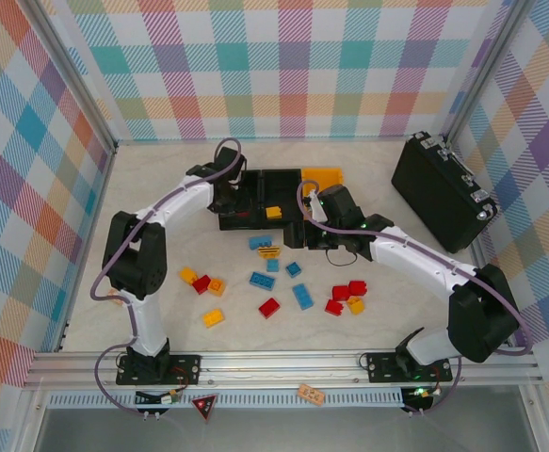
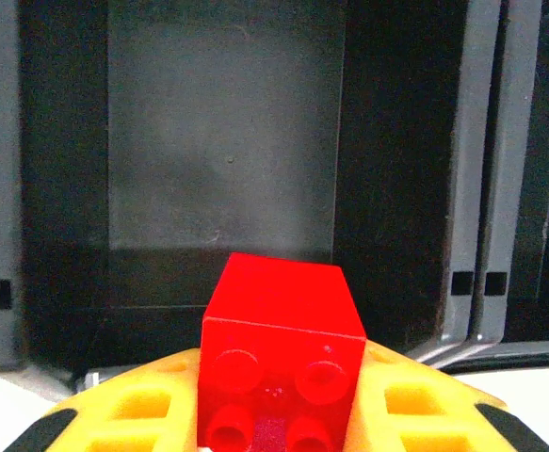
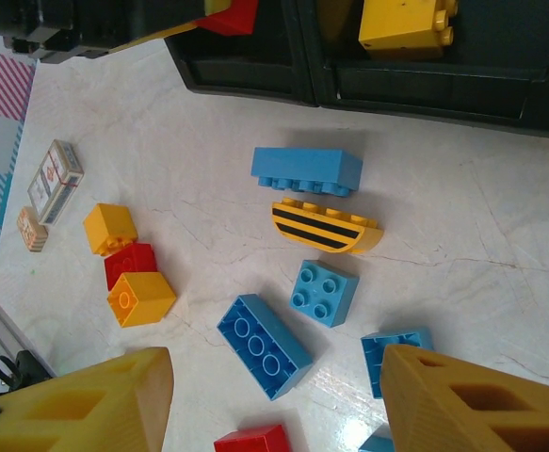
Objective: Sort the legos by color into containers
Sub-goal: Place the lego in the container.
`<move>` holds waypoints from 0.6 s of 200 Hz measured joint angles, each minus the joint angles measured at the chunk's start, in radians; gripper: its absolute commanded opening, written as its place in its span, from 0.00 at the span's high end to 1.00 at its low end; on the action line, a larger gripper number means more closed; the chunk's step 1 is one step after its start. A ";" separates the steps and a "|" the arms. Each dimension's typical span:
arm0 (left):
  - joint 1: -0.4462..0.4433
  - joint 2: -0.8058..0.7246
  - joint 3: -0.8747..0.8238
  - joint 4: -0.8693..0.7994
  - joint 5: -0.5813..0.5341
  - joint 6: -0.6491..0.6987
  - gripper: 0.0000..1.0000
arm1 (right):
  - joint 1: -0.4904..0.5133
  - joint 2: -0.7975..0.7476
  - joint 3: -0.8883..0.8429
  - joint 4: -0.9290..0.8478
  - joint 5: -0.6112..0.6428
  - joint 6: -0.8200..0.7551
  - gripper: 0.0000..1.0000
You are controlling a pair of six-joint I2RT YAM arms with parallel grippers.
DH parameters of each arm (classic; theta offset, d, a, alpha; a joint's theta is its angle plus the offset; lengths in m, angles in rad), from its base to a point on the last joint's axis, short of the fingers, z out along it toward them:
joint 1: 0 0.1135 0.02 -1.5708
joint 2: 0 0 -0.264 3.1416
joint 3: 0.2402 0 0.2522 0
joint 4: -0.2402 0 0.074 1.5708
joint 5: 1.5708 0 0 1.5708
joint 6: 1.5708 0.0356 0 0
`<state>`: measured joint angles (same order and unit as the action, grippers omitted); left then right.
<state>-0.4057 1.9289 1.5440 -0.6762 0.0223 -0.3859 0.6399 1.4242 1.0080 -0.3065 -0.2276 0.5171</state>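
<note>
Left wrist view has the left gripper (image 2: 279, 419) clamped on a red brick (image 2: 282, 339), with the black bin (image 2: 222, 141) just ahead of its fingers; best to clear the near wall before letting go. The right gripper (image 3: 274, 381) hangs spread above a long blue brick (image 3: 265, 344)

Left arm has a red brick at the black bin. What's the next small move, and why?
Probably nudge the left gripper slightly forward, then open it. The red brick is clamped between its fingers and appears to sit just at the near wall of the black bin, whose bare floor lies ahead. Releasing now might catch the rim.
</note>
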 measured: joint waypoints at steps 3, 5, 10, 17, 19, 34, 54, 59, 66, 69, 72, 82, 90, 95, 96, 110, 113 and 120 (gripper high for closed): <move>-0.001 0.003 0.002 0.000 -0.001 0.000 0.81 | 0.000 0.000 0.000 0.000 0.000 0.000 0.40; -0.001 0.007 0.006 -0.002 -0.002 0.000 0.80 | 0.000 0.000 0.000 0.000 0.000 0.000 0.40; -0.002 0.013 0.011 -0.002 -0.005 0.000 0.80 | 0.000 0.000 0.000 0.000 0.000 0.000 0.40; -0.002 0.022 0.019 -0.003 -0.008 0.000 0.80 | 0.000 0.000 0.000 0.000 0.000 0.000 0.40; -0.003 0.024 0.021 -0.003 -0.008 0.000 0.80 | 0.000 0.000 0.000 0.000 0.000 0.000 0.40; -0.005 0.041 0.036 -0.003 -0.018 0.000 0.78 | 0.000 0.001 0.000 0.002 0.000 0.000 0.40; -0.007 0.056 0.045 -0.004 -0.028 0.001 0.73 | 0.000 0.006 0.000 0.007 0.000 0.001 0.40; -0.007 0.058 0.047 -0.006 -0.032 0.001 0.72 | 0.000 0.006 0.000 0.009 0.000 0.000 0.40; -0.007 0.060 0.049 -0.006 -0.034 0.001 0.70 | 0.000 0.007 0.000 0.010 0.000 0.000 0.40; -0.007 0.062 0.050 -0.006 -0.035 0.001 0.70 | 0.000 0.008 0.000 0.010 0.000 0.000 0.40; -0.007 0.062 0.052 -0.006 -0.036 0.001 0.69 | 0.000 0.008 0.000 0.011 0.000 0.001 0.40; -0.008 0.065 0.058 -0.008 -0.039 0.002 0.65 | 0.000 0.008 0.000 0.012 0.001 0.000 0.39; -0.008 0.065 0.063 -0.009 -0.041 0.004 0.63 | 0.000 0.008 0.000 0.014 0.001 0.000 0.39; -0.008 0.065 0.066 -0.009 -0.043 0.006 0.62 | 0.000 0.008 0.000 0.015 0.002 0.000 0.39; -0.008 0.065 0.066 -0.009 -0.043 0.006 0.62 | 0.000 0.008 0.000 0.015 0.003 0.000 0.39; -0.011 0.065 0.077 -0.011 -0.045 0.008 0.59 | 0.000 0.008 0.000 0.015 0.004 0.000 0.39; -0.011 0.065 0.078 -0.010 -0.046 0.010 0.59 | 0.000 0.009 0.000 0.015 0.004 0.000 0.39; -0.013 0.065 0.082 -0.011 -0.047 0.012 0.56 | 0.000 0.011 0.000 0.014 0.005 0.000 0.39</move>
<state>-0.4183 1.9938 1.6264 -0.6876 -0.0242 -0.3737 0.6395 1.4349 1.0080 -0.2920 -0.2230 0.5171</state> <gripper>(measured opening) 0.418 0.606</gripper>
